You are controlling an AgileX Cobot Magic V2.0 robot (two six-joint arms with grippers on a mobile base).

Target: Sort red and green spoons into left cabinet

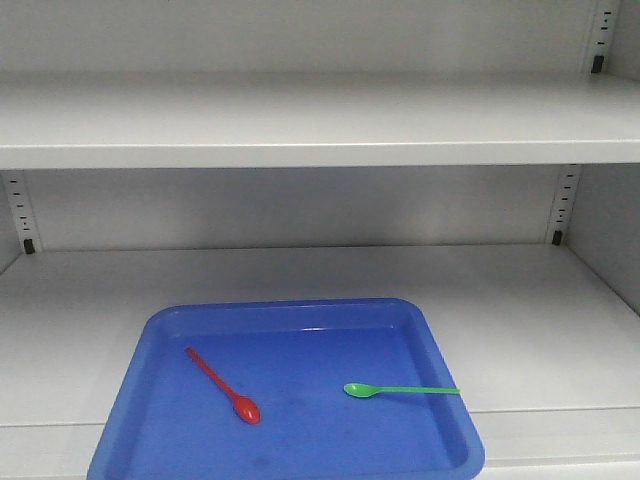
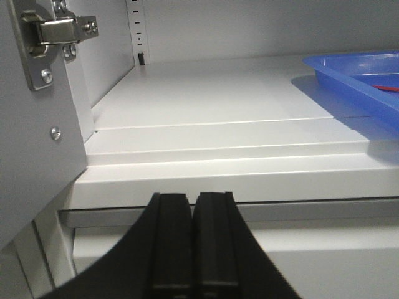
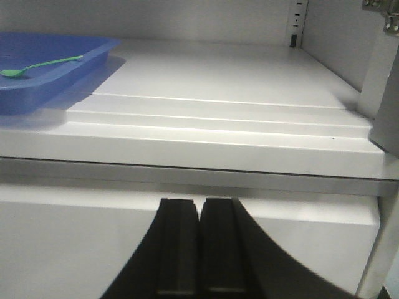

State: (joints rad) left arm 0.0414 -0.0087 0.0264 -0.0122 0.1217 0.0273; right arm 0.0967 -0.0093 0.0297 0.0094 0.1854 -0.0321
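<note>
A red spoon (image 1: 222, 385) lies slantwise in a blue tray (image 1: 160, 440) on the lower shelf of the pale grey cabinet (image 1: 300, 125). A green spoon (image 1: 400, 390) lies to its right in the same tray, handle resting over the right rim; it also shows in the right wrist view (image 3: 40, 65). My left gripper (image 2: 192, 198) is shut and empty, below and in front of the shelf edge, left of the tray (image 2: 355, 78). My right gripper (image 3: 199, 203) is shut and empty too, below the shelf edge, right of the tray (image 3: 56, 53).
An upper shelf (image 1: 320, 150) spans the cabinet above the tray. Slotted rails (image 1: 20, 210) stand at the back corners. An open door with a metal hinge (image 2: 53, 31) stands at the left side, and another door edge (image 3: 386, 93) at the right.
</note>
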